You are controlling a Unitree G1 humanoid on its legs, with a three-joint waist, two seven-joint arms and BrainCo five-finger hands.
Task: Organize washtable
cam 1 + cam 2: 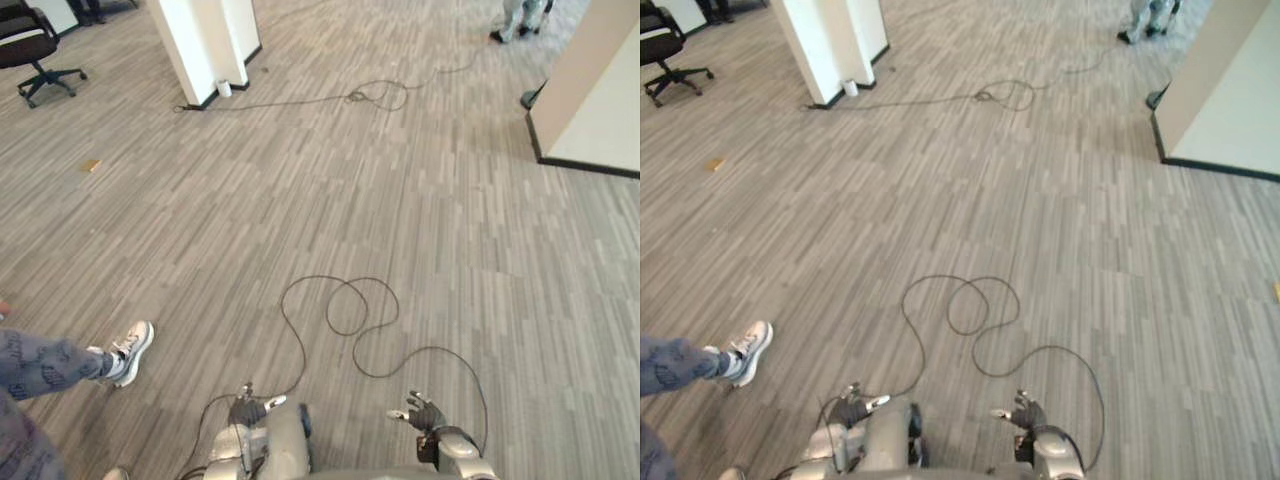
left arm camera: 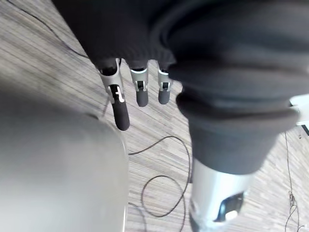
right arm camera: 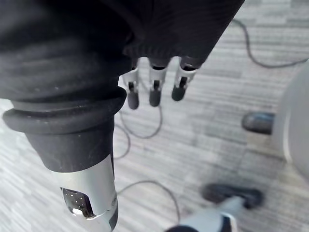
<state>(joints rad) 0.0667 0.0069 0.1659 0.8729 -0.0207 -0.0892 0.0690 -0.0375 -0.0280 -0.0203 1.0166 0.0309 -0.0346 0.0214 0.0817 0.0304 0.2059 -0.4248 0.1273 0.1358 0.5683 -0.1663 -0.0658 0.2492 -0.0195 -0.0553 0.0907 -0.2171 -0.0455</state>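
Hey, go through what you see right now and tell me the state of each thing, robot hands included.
left robot hand: open, fingers straight, holding nothing.
right robot hand: open, holding nothing.
office chair: upright on its wheeled base.
person's shoe: worn on the foot.
small white cylinder: standing upright at the base of the pillar.
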